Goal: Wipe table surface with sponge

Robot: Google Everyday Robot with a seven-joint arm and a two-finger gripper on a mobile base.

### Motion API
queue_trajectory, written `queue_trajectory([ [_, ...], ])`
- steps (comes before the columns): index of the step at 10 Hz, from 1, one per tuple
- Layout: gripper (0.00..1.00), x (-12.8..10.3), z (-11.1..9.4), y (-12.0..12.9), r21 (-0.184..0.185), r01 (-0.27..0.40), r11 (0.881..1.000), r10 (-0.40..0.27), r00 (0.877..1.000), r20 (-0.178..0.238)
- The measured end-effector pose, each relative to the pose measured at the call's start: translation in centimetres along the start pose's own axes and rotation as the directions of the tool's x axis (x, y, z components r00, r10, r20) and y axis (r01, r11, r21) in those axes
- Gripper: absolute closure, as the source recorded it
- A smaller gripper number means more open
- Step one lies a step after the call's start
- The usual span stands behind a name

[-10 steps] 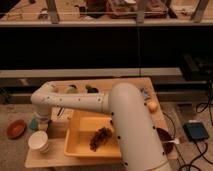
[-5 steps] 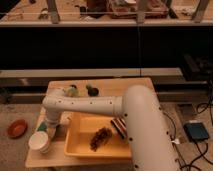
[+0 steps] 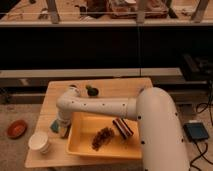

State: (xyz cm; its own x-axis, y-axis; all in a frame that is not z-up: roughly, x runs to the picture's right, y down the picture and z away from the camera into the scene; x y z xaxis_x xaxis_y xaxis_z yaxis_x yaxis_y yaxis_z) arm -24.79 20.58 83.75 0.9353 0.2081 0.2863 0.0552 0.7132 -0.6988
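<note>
The light tan table surface (image 3: 107,86) fills the middle of the camera view. The teal sponge (image 3: 53,127) is in my gripper near the table's left edge, just left of the yellow tray (image 3: 82,144). My white arm reaches in from the right, runs left above the tray and bends down. Its gripper (image 3: 63,131) hangs low over the table, holding the sponge, against the tray's left rim. The gripper partly hides the sponge.
A white paper cup (image 3: 39,142) stands at the front left corner. The tray holds a dark brown clump (image 3: 102,137) and a dark striped item (image 3: 122,128). One small round green item sits near the far edge. A brown bowl (image 3: 17,128) lies on the floor to the left.
The gripper has moved right, from the table's left edge to the tray's left rim. The teal sponge has moved along with it.
</note>
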Motion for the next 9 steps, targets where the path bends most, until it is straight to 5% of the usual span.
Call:
queue_trajectory([
  [4,0.77,-0.5,-0.8,-6.2,0.048,-0.010,0.999,0.010,1.000,-0.010],
  [9,0.77,-6.1,-0.4,-8.2,0.063,0.075,0.995,-0.075,0.997,-0.007],
])
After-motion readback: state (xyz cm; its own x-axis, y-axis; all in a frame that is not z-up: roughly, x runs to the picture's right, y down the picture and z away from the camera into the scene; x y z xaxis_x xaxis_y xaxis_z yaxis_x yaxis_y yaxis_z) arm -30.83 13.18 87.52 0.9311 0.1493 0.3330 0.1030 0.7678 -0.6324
